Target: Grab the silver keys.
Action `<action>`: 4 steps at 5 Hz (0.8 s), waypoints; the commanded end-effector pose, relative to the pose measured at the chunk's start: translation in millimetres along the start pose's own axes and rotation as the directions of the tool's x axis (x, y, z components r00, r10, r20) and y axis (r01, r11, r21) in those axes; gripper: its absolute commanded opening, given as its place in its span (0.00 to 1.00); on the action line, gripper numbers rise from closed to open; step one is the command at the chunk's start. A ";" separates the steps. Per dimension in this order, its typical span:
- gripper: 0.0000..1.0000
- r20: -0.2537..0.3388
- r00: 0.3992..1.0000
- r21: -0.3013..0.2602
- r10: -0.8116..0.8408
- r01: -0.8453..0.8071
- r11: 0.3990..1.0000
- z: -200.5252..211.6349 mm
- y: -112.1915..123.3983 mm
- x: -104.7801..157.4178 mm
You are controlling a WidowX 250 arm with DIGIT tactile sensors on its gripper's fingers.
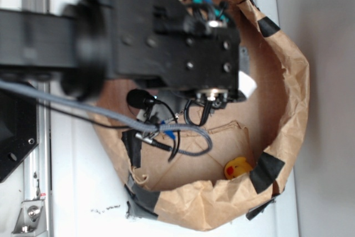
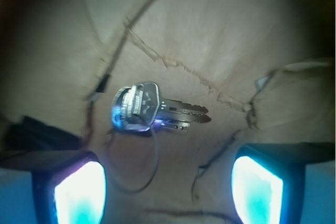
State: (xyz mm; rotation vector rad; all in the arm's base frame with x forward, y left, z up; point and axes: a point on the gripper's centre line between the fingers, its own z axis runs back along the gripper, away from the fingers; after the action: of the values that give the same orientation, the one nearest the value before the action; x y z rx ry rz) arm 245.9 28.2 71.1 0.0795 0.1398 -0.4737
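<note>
In the wrist view the silver keys (image 2: 157, 109) lie flat on the brown paper floor, blades pointing right, with a thin wire ring (image 2: 152, 166) looping down toward me. My gripper (image 2: 168, 190) is open above the floor. Its two glowing fingertips (image 2: 79, 192) stand wide apart at the bottom corners, and the ring's lower end lies between them. The keys' heads sit just beyond the fingertips, nothing gripped. In the exterior view the black gripper body (image 1: 188, 43) hangs over the paper bag (image 1: 288, 98), and the keys are hidden under it.
The paper bag's crumpled walls ring the workspace, patched with black tape (image 1: 266, 171). A small yellow object (image 1: 237, 168) lies at the bag's near inner wall. Cables (image 1: 166, 131) trail across the bag's left side. A metal rail (image 1: 34, 192) runs along the left edge.
</note>
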 end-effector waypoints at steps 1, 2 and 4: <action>1.00 0.022 1.000 -0.046 -0.014 0.015 0.999 -6.4 4.7 5.0; 1.00 0.017 1.000 -0.059 -0.014 0.015 0.998 -6.3 4.4 4.6; 1.00 -0.072 0.997 -0.198 -0.008 -0.007 0.980 -6.4 1.5 4.0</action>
State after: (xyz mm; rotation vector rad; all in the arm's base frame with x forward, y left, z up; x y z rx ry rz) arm 243.4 30.5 53.1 -0.1120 0.3101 -0.4620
